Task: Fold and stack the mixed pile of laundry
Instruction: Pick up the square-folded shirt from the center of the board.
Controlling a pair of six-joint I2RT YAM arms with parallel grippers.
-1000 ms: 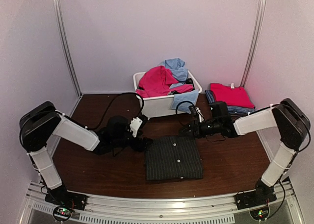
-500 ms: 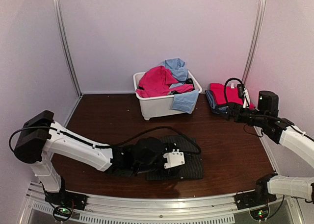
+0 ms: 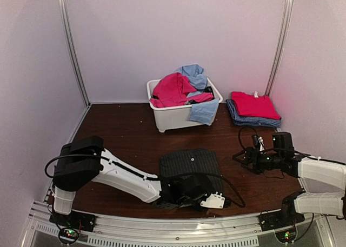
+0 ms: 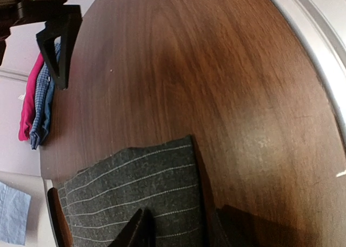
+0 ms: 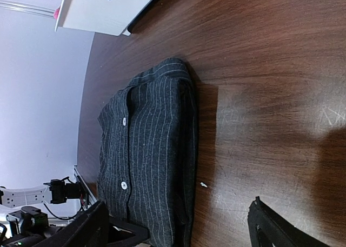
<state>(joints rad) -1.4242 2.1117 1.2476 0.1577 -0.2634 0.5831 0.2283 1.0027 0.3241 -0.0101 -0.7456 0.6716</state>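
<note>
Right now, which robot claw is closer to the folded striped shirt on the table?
Left. The left gripper is at the shirt's near edge, cloth between its fingers; the right gripper is off to the shirt's right, apart from it.

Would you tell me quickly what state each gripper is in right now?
Left gripper: fingers astride the pinstriped garment edge; grip cannot be told.
Right gripper: open, holding nothing.

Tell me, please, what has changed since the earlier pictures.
The left gripper swept from the left side of the pinstriped shirt to its near edge. The right gripper left its far corner, swung to the folded stack, then dropped back beside the shirt, open; tub and stack unmoved.
</note>
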